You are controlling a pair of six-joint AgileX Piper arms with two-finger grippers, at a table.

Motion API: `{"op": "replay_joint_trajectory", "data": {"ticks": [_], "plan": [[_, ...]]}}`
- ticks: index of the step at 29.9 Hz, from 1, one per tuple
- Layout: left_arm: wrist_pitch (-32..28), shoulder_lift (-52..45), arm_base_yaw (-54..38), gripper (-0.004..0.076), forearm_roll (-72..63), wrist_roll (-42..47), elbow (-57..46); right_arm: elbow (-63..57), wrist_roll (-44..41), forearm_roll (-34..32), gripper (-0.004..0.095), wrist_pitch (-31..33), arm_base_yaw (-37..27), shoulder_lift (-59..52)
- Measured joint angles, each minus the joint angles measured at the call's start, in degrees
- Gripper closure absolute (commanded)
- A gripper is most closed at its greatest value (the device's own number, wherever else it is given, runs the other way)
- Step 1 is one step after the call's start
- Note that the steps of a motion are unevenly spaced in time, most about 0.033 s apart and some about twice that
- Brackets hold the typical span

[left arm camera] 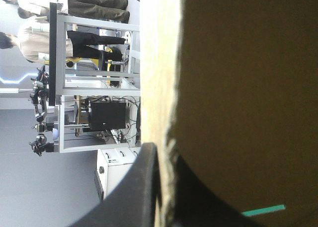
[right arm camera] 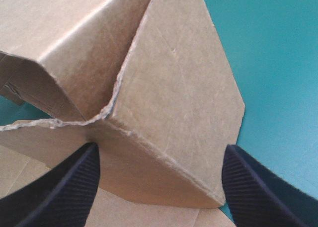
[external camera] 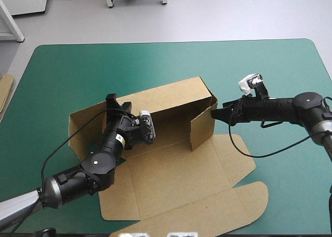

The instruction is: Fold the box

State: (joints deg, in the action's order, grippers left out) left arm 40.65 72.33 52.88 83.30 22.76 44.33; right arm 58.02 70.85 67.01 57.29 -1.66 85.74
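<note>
Nearest the robot, toward 6 o'clock in the high view, the box (external camera: 171, 180) is a flat sheet. Its lid panel, with rounded tabs at 4 o'clock, lies unraised and reaches almost to the near edge of the counter (external camera: 62, 66).

Beyond the lid comes the tray floor, about mid-counter. A short end wall stands at its 3 o'clock side. At 9 o'clock a flap splays outward, and I cannot tell whether it lies flat or leans.

Farther on, the long back wall stands upright. The left arm (external camera: 98, 164) has its jaws closed on that wall's top edge near the 9 o'clock end, with the board pinched between them. The right arm (external camera: 280, 108) comes in from 3 o'clock. Its jaws are spread wide on either side of the end wall's corner and grip nothing.

I judge the fold about half done. Two walls are up, but the 9 o'clock end is unformed and the flaps do not look tucked.

The box's long axis runs from 9 to 3 o'clock, its right end tipped slightly toward 2. The lid points toward 5 o'clock.

Off the counter at 9 o'clock, spare board (external camera: 5, 92) shows.
</note>
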Motion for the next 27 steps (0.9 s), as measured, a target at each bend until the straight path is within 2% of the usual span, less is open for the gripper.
{"op": "replay_joint_trajectory", "data": {"ticks": [4, 11, 27], "plan": [[0.00, 0.00, 0.00, 0.0733, 0.00, 0.00, 0.00, -3.22, 3.83, 2.68, 0.0312, -1.24, 2.13, 0.00], [0.11, 0.00, 0.00, 0.0733, 0.00, 0.00, 0.00, -4.98, 7.26, 4.68, 0.0313, -5.12, 5.70, -0.30], [0.54, 0.00, 0.00, 0.0733, 0.05, 0.20, 0.00, -5.11, 2.03, -3.60, 0.0349, -19.88, 15.66, -3.02]]}}
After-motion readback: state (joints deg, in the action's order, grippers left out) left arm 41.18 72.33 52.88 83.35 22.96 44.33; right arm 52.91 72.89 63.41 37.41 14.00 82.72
